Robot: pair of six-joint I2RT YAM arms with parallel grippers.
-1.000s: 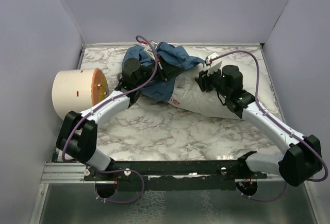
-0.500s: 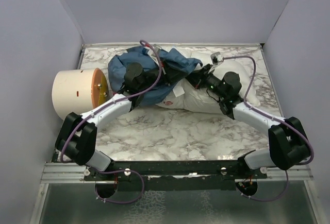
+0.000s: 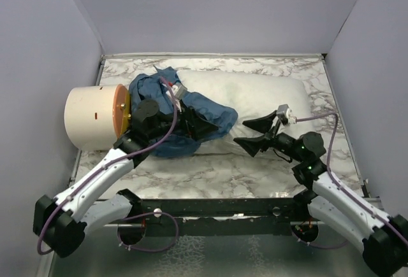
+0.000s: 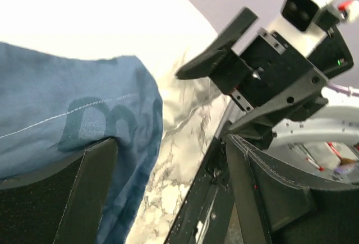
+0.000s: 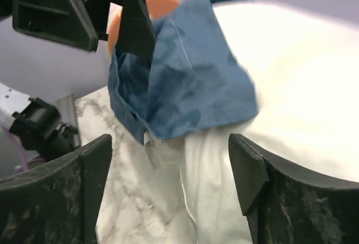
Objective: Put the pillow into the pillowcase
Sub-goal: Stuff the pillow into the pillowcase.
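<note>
Tools both spread wide, gripping nothing: left tool (image 3: 201, 125) against crumpled blue pillowcase (image 3: 153, 92), right tool (image 3: 255, 135) just off the near edge of the pillow (image 3: 268, 95). Pillow plump, white, long axis left to right on marbled worktop (image 3: 210, 169), left end under pillowcase; bare worktop nearside.

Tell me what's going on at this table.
Two robot arms are working a white pillow into a blue printed pillowcase. The case is bunched over only the pillow's left end, and most of the pillow lies bare on the marble table. The left claw and right claw face each other near the case's edge, both open and gripping nothing.
</note>
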